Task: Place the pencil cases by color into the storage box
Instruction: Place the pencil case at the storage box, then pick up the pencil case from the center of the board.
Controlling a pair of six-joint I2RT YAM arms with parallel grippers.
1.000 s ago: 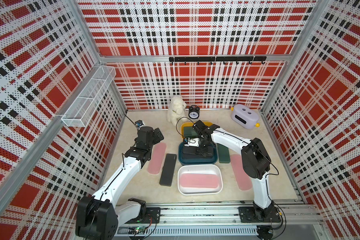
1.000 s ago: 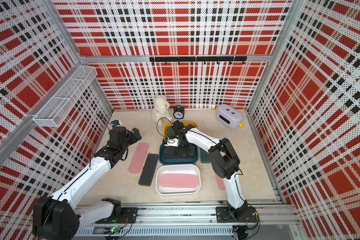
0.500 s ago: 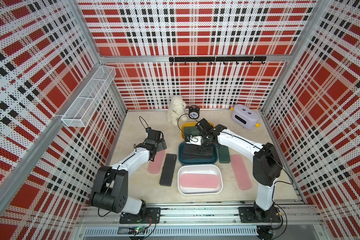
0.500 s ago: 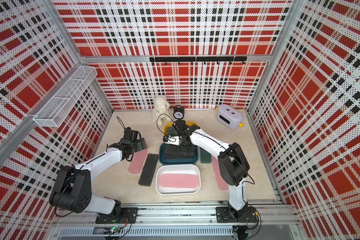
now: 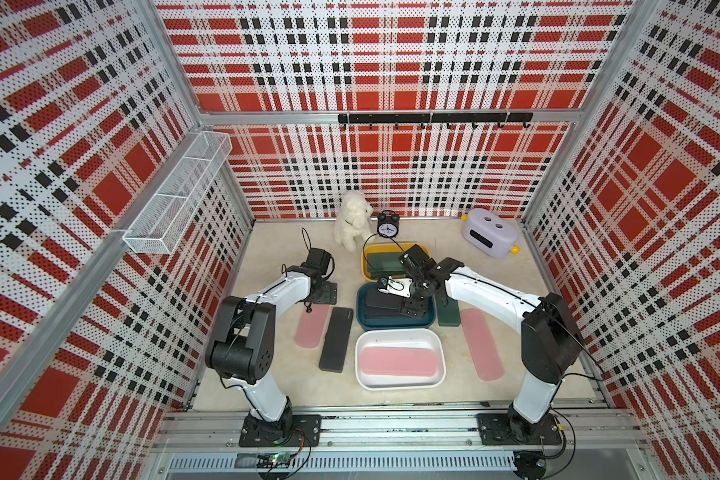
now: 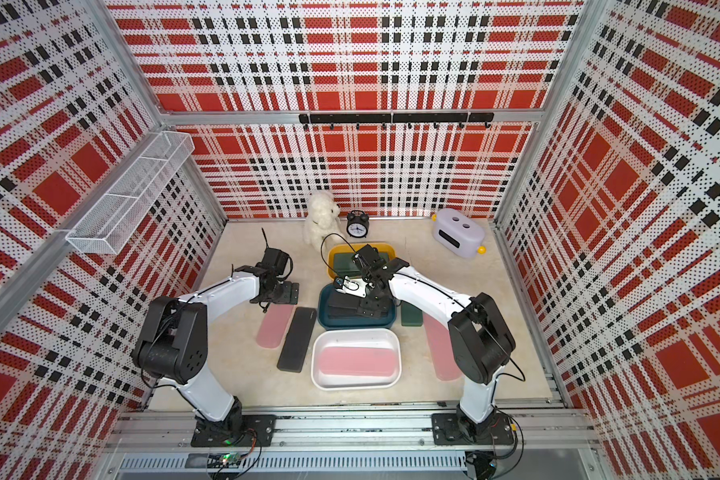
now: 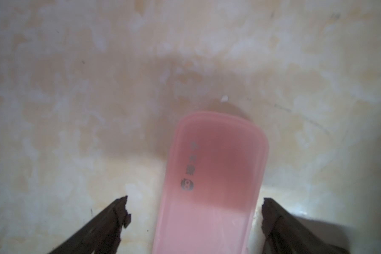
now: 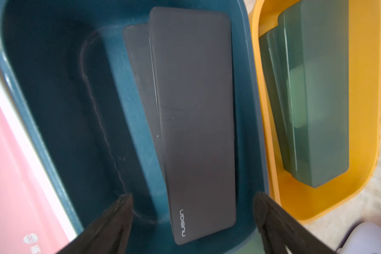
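On the table (image 7: 75, 88), left jaws and right jaws stand apart; the left flank the pink case (image 7: 213, 176), which we grasp next.

Both top views look down from high above the front rail (image 5: 391, 428) and face the back wall (image 5: 391, 166). They are far enough off to take in the whole desk (image 5: 302, 382), and they share nearly all of the scene. The left wrist view sits close over the desk, looking past the left pincer (image 7: 195, 211) at one end of a pink case (image 7: 211, 187). The right wrist view hangs close above the blue tub (image 8: 53, 99) and the yellow tub (image 8: 365, 110), past the right pincer (image 8: 193, 198). Both tubs also show in both top views.
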